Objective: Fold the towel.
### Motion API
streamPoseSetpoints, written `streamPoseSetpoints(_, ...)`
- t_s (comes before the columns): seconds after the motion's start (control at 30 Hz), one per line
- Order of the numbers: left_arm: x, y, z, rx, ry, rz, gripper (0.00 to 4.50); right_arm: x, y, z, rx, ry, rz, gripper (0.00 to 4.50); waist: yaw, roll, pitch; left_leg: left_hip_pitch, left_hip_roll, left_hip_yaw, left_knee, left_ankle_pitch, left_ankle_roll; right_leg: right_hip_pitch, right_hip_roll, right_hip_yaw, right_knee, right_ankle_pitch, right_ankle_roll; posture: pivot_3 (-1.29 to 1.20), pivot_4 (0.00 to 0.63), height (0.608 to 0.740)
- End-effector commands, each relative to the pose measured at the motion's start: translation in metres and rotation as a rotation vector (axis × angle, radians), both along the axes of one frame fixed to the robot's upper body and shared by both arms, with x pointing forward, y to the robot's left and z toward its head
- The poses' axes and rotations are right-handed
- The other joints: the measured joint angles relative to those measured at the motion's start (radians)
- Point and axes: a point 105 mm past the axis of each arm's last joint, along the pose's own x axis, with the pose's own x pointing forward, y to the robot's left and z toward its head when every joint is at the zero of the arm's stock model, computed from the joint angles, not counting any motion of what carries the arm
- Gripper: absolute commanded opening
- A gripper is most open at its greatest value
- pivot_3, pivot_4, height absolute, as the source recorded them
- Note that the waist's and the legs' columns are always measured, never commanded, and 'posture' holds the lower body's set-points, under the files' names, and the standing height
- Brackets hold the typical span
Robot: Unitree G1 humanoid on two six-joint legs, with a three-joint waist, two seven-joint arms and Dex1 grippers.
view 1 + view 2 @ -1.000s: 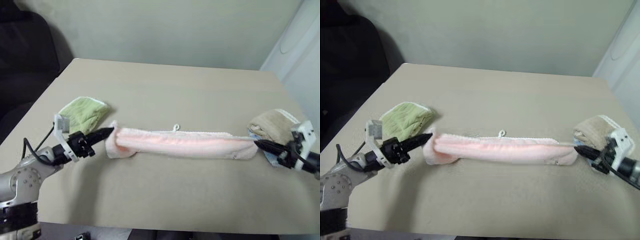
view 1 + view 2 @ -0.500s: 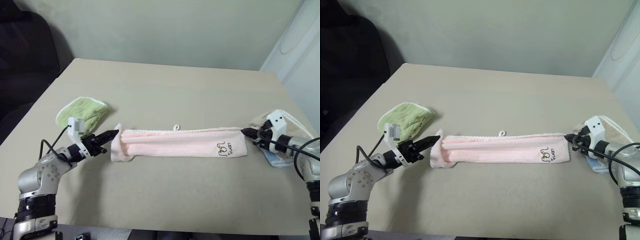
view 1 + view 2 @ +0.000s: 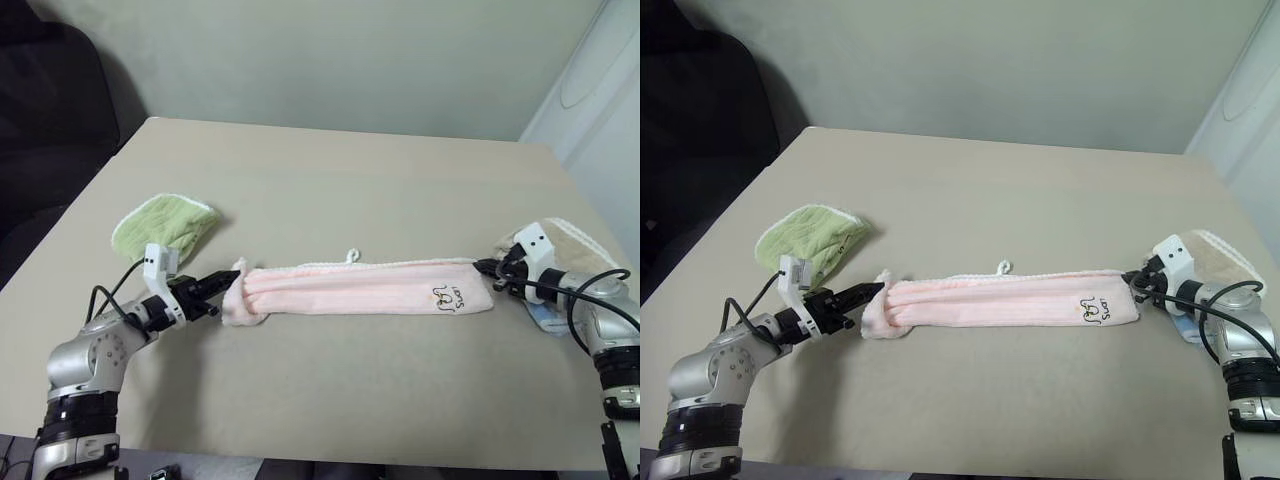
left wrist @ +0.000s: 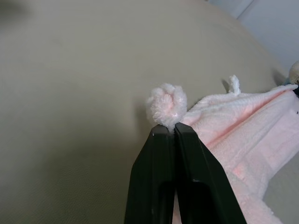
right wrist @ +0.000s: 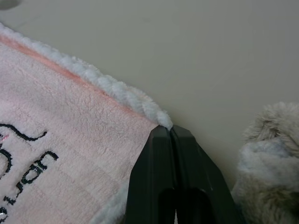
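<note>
- A pale pink towel (image 3: 360,287) lies as a long, narrow folded band across the near half of a beige table (image 3: 330,180), running from the robot's left to its right.
- A small white loop (image 3: 352,255) sticks out from the towel's far edge near the middle, and a dark embroidered motif (image 3: 452,296) sits close to the right end.
- The left gripper (image 3: 222,284) meets the bunched left end of the towel low over the tabletop; in the left wrist view its black fingers (image 4: 156,172) are pressed together, pinching a tuft of pink terry at their tips.
- The right gripper (image 3: 484,267) sits at the towel's far right corner; in the right wrist view its fingers (image 5: 161,168) are closed on the white stitched edging there.
- A crumpled light-green towel (image 3: 165,224) rests on the table beyond the left gripper, apart from the pink one.
- A beige towel (image 3: 565,240) with white edging lies by the table's right edge, just beyond the right gripper.
- A plain pale wall (image 3: 330,55) rises behind the table; a dark shape (image 3: 50,110) fills the far left corner of the room.
</note>
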Motion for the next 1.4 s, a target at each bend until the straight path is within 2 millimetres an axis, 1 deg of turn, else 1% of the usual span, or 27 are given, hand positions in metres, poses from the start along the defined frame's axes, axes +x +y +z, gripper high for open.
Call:
streamPoseSetpoints(0.03,-0.001,0.008,0.007,-0.004,-0.022,0.016,1.45,0.003,-0.002,0.012,-0.001,-0.039,0.003,1.31,0.0,0.0,0.0,0.0,0.0,0.0,0.0,0.0,0.0,0.0,0.0,0.0,0.0,0.0,0.0,0.0,0.15,0.74)
streamPoseSetpoints(0.2,-0.005,0.015,0.008,-0.023,-0.015,0.032,3.29,0.003,-0.001,0.011,0.005,-0.044,-0.004,3.06,0.0,0.0,0.0,0.0,0.0,0.0,0.0,0.0,0.0,0.0,0.0,0.0,0.0,0.0,0.0,0.0,0.15,0.74)
streamPoseSetpoints(0.27,-0.006,0.017,0.006,-0.003,-0.012,0.042,3.94,0.003,0.0,0.014,0.009,-0.068,-0.004,3.73,-0.001,0.0,0.0,0.0,0.0,0.0,0.0,0.0,0.0,0.0,0.0,0.0,0.0,0.0,0.0,0.0,0.15,0.74)
streamPoseSetpoints(0.3,-0.007,0.019,0.006,0.005,-0.009,0.047,4.34,0.003,0.002,0.018,0.016,-0.087,0.002,4.12,0.0,0.0,0.0,0.0,0.0,0.0,0.0,0.0,0.0,0.0,0.0,0.0,0.0,0.0,0.0,0.0,0.15,0.74)
streamPoseSetpoints(0.33,-0.008,0.02,0.007,0.0,-0.01,0.05,4.45,0.003,0.004,0.022,0.025,-0.101,0.008,4.13,0.0,0.0,0.0,0.0,0.0,0.0,0.0,0.0,0.0,0.0,0.0,0.0,0.0,0.0,0.0,0.0,0.15,0.74)
streamPoseSetpoints(0.4,-0.009,0.024,0.013,-0.02,-0.027,0.062,4.45,0.003,0.008,0.031,0.049,-0.131,0.018,4.13,0.0,0.0,0.0,0.0,0.0,0.0,0.0,0.0,-0.001,0.0,0.0,0.0,0.0,0.0,0.0,0.0,0.15,0.74)
streamPoseSetpoints(0.53,-0.02,0.037,0.038,-0.063,-0.1,0.08,4.45,-0.005,0.017,0.055,0.092,-0.196,0.062,4.13,-0.002,0.0,0.0,0.0,0.0,0.0,-0.001,-0.001,-0.002,-0.001,0.0,0.0,0.0,0.0,0.0,0.0,0.15,0.74)
streamPoseSetpoints(0.63,-0.034,0.037,0.053,-0.103,-0.128,0.051,4.45,-0.013,0.021,0.063,0.103,-0.211,0.084,4.13,-0.002,0.0,0.0,0.0,0.0,0.0,-0.001,-0.001,-0.003,0.0,0.001,0.0,-0.001,0.0,0.0,0.0,0.15,0.74)
streamPoseSetpoints(0.7,-0.046,0.03,0.058,-0.125,-0.125,0.003,4.45,-0.021,0.023,0.065,0.098,-0.209,0.106,4.13,-0.001,0.0,0.0,0.0,0.0,0.0,-0.001,-0.002,-0.003,0.0,0.001,0.0,-0.001,-0.001,0.0,0.0,0.15,0.74)
streamPoseSetpoints(0.77,-0.056,0.018,0.055,-0.115,-0.097,-0.061,4.45,-0.029,0.025,0.064,0.069,-0.204,0.13,4.13,0.0,0.0,0.0,0.0,0.0,0.0,-0.001,-0.002,-0.003,0.0,0.001,0.0,-0.001,-0.001,-0.001,0.0,0.15,0.74)
streamPoseSetpoints(0.8,-0.061,0.011,0.05,-0.099,-0.069,-0.092,4.45,-0.033,0.027,0.062,0.051,-0.202,0.147,4.13,0.0,0.0,0.0,0.0,0.0,0.0,-0.001,-0.002,-0.003,0.0,0.001,0.0,-0.001,-0.003,-0.003,0.0,0.15,0.74)
streamPoseSetpoints(0.9,-0.064,-0.001,0.035,-0.061,-0.004,-0.131,4.45,-0.039,0.036,0.059,0.041,-0.195,0.177,4.13,-0.001,0.001,0.001,0.0,0.0,0.0,-0.001,-0.002,-0.003,0.0,0.001,0.001,-0.001,-0.006,-0.002,0.0,0.15,0.74)
streamPoseSetpoints(1.0,-0.058,-0.004,0.023,-0.044,0.042,-0.134,4.45,-0.04,0.051,0.053,0.069,-0.188,0.211,4.13,-0.004,0.001,0.001,0.0,0.0,0.0,-0.001,-0.002,-0.003,-0.001,0.001,0.001,0.0,-0.012,0.005,0.0,0.15,0.74)
streamPoseSetpoints(1.07,-0.054,-0.005,0.018,-0.033,0.056,-0.138,4.45,-0.04,0.058,0.048,0.072,-0.185,0.226,4.13,-0.005,0.001,0.001,0.0,0.001,0.0,-0.001,-0.001,-0.003,-0.001,0.001,0.001,0.0,-0.012,0.005,0.0,0.15,0.74)
streamPoseSetpoints(1.1,-0.052,-0.006,0.016,-0.027,0.065,-0.139,4.45,-0.04,0.06,0.046,0.071,-0.184,0.228,4.13,-0.006,0.001,0.001,0.0,0.001,0.0,-0.001,-0.001,-0.003,-0.001,0.001,0.001,0.0,-0.012,0.005,0.0,0.15,0.74)
streamPoseSetpoints(1.13,-0.051,-0.006,0.014,-0.012,0.072,-0.147,4.45,-0.04,0.063,0.045,0.073,-0.183,0.231,4.13,-0.007,0.001,0.001,0.0,0.001,0.0,-0.001,-0.002,-0.003,-0.001,0.001,0.001,0.001,-0.008,-0.002,0.0,0.15,0.74)
streamPoseSetpoints(1.17,-0.05,-0.007,0.012,0.001,0.079,-0.154,4.45,-0.04,0.065,0.044,0.074,-0.183,0.233,4.13,-0.007,0.001,0.001,0.0,0.001,0.0,-0.001,-0.002,-0.003,-0.001,0.001,0.001,0.0,-0.006,-0.005,0.0,0.15,0.74)
streamPoseSetpoints(1.37,-0.047,-0.004,0.008,0.014,0.103,-0.159,4.45,-0.036,0.069,0.036,0.07,-0.178,0.232,4.13,-0.006,0.0,0.0,0.0,0.0,0.0,-0.001,-0.004,-0.003,-0.001,0.001,0.0,0.0,-0.005,-0.006,0.0,0.15,0.74)
streamPoseSetpoints(1.4,-0.046,-0.003,0.008,0.014,0.102,-0.159,4.3,-0.036,0.071,0.031,0.06,-0.162,0.237,4.13,-0.007,0.0,0.0,0.0,0.0,0.0,-0.001,-0.004,-0.003,-0.001,0.001,0.0,0.0,-0.005,-0.006,0.0,0.15,0.74)
